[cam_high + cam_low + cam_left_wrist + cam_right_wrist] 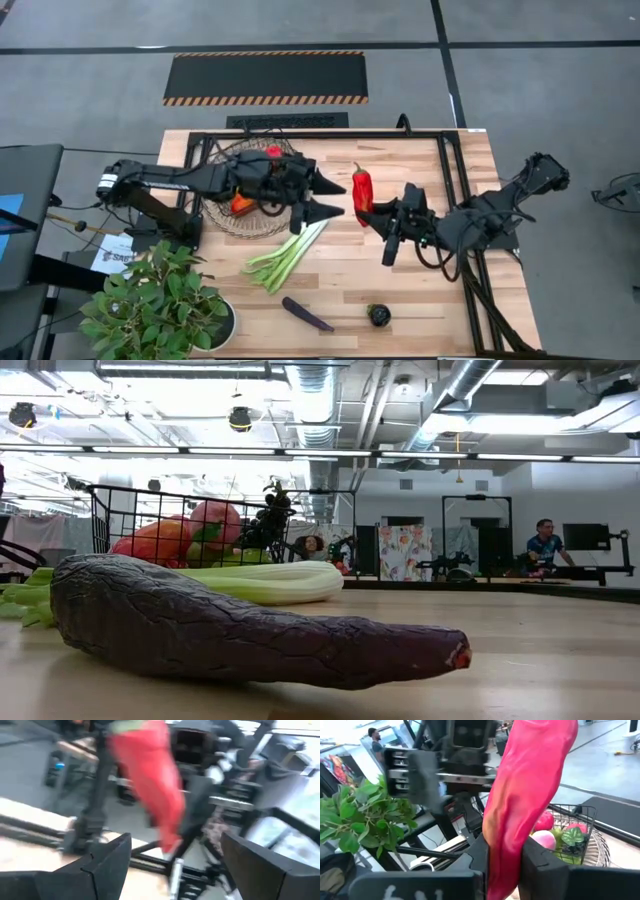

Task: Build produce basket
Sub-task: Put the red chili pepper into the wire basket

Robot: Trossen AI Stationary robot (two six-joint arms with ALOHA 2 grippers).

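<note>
Evidently we hold the red chilli (361,190) pinched in our right gripper (368,215), aloft mid-table, so our left gripper (333,198), fingers spread and empty beside the basket (222,215), can receive it, likely a handover.

Wooden table (400,290) under basket (222,222), leek (285,255), aubergine (306,314).

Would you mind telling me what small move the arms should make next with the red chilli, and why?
Probably the left hand should ease forward and close on the red chilli. The right hand is shut on the chilli's lower end, the left stands open facing it, and the basket lies on the left arm's side.
</note>
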